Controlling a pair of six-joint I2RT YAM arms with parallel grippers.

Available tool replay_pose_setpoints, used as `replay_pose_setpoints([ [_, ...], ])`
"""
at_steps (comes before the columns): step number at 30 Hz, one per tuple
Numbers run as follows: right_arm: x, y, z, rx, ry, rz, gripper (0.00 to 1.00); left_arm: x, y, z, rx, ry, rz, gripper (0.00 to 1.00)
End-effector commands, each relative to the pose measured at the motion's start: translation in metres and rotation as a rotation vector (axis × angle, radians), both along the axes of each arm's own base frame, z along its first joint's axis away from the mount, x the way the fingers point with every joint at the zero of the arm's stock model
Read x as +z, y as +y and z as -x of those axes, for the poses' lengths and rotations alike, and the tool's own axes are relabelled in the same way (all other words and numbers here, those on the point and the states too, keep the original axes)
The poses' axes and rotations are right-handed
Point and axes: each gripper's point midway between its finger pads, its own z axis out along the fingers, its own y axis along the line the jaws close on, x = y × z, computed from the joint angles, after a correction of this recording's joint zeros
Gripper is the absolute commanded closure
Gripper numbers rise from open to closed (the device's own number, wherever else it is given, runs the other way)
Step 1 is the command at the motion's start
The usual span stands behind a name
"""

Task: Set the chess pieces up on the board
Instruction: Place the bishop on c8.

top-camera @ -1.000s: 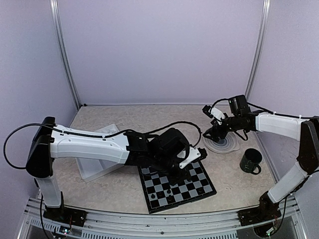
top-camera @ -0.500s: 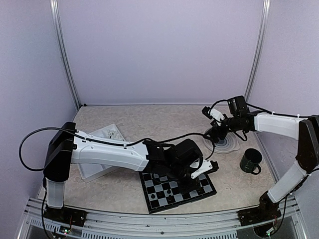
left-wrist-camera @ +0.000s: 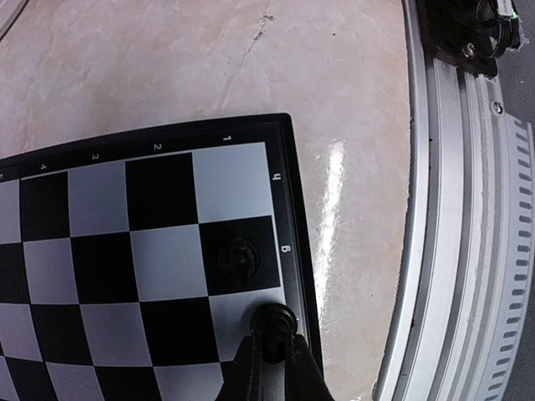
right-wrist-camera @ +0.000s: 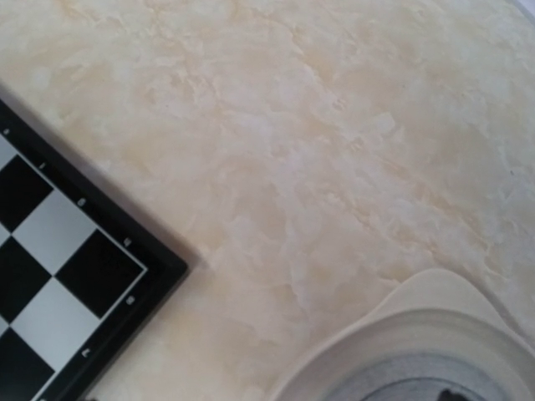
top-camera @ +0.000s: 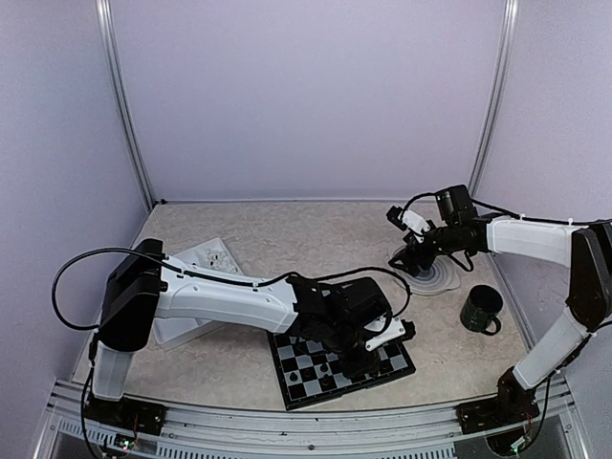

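left gripper pinching a black piece at the chessboard's edge

holds a black chess piece (left-wrist-camera: 274, 322) between the fingers (left-wrist-camera: 247, 372) of the left gripper (left-wrist-camera: 272, 344), jaws drawn narrow and clamped on its sides. hangs it at the outer side of a pale square in the outermost file of the chessboard (left-wrist-camera: 163, 263), close to the thin black border; cannot tell whether its foot touches the square. shows a second black piece (left-wrist-camera: 240, 255) upright on the adjoining black edge square, just beside the held one but not touching it. reaches, seen from above, across the table (top-camera: 287, 229) from the left, wrist over the right part of the board, which lies near the front aluminium rail (left-wrist-camera: 451, 251). a few more dark pieces dotted over the squares in the overhead view, too small to name. well apart, the right gripper (top-camera: 405, 256) above the left rim of the round grey plate (top-camera: 442, 280); its jaws stand wide open. dark green mug (top-camera: 481, 309) near the plate, on its right. white compartment tray (top-camera: 212, 256) partly under the left arm, to the far left of the board.
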Motion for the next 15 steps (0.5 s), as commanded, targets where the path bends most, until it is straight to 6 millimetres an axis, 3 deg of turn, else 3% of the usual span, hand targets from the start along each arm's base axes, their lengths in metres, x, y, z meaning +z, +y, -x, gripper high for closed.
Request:
replay_pose_setpoints([
  [1,-0.0020,-0.0022,-0.0027,-0.001,0.006,0.004,0.13,-0.0070,0.0010,-0.0033,0.002,-0.023,-0.039,1.00],
  [7,-0.0034,-0.0019,-0.0022,0.003,0.012,0.004,0.13,-0.0068,0.0014,-0.0059,0.016,-0.032,-0.043,0.98],
  [15,-0.0045,-0.0007,-0.0015,0.008,0.019,0.002,0.13,-0.0063,0.0024,-0.0081,0.037,-0.034,-0.047,0.86],
])
